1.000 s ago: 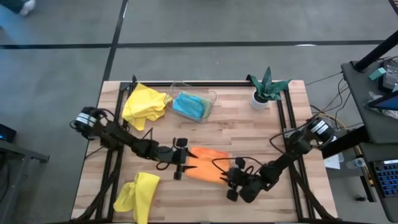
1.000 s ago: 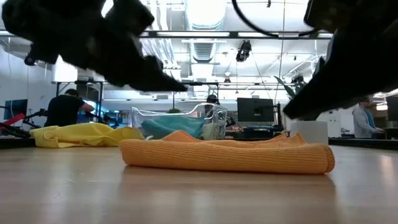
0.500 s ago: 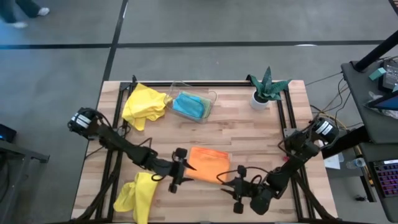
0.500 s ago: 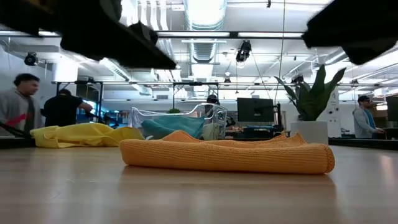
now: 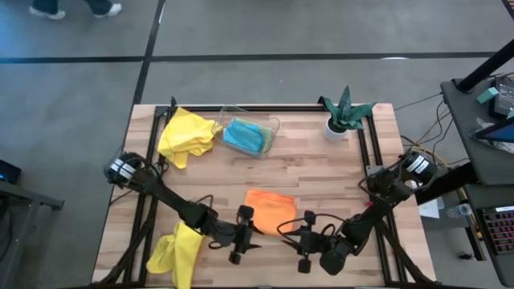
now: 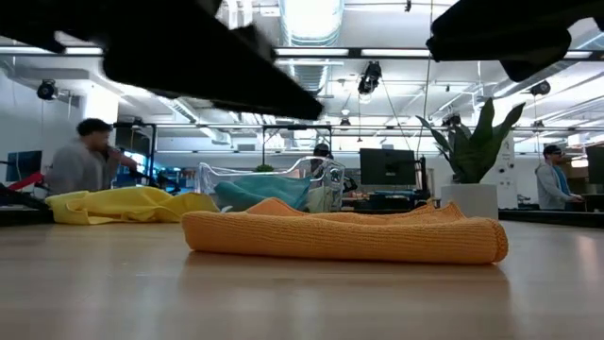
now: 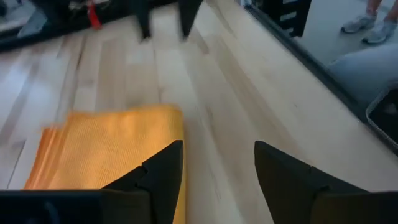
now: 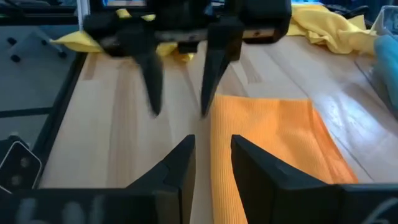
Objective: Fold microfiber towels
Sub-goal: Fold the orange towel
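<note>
- Left gripper (image 5: 243,234), near the worktop's front edge beside the orange towel (image 5: 269,210): jaws apart, empty.
- The towel lies folded mid-worktop; snagging an edge would undo it.
- Right gripper (image 5: 303,241), front edge: jaws slightly apart, empty.

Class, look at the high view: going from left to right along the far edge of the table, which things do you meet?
Crumpled yellow towel → clear plastic tray holding the turquoise towel → potted plant.
</note>
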{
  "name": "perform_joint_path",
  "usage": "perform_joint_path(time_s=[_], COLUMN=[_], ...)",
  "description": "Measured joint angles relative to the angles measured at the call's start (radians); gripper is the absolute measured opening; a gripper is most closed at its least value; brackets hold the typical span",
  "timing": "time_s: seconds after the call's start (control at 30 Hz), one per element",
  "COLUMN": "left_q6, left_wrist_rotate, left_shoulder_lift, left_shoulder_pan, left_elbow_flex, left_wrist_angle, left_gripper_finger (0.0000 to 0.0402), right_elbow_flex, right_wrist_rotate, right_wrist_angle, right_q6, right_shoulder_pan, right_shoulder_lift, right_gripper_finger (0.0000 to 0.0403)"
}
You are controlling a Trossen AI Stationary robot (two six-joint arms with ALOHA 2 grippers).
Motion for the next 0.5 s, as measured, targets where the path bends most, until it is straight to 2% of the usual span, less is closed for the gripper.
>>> perform_joint_path(time_s=[0.17, 0.27, 0.37, 0.5], left_q6=[0.050, 0.057, 0.064, 0.114], left_wrist_rotate=[-0.011, -0.084, -0.158, -0.201], left_shoulder_lift=[0.126, 0.194, 0.238, 0.271], left_shoulder_pan=[0.007, 0.009, 0.011, 0.018], left_elbow_flex=[0.162, 0.244, 0.306, 0.359], left_wrist_angle=[-0.131, -0.211, -0.208, -0.201], left_gripper_finger=[0.0223, 0.0262, 0.0293, 0.0305], right_elbow_flex=[0.001, 0.012, 0.027, 0.048], right_wrist_rotate=[0.026, 0.036, 0.049, 0.049], right_wrist_angle=[-0.007, -0.006, -0.003, -0.007], right_q6=[0.017, 0.014, 0.008, -0.034], right_shoulder_pan=[-0.002, 0.005, 0.017, 0.025], right_shoulder_lift=[-0.040, -0.068, -0.081, -0.081], right_gripper_finger=[0.0096, 0.0095, 0.0092, 0.0091])
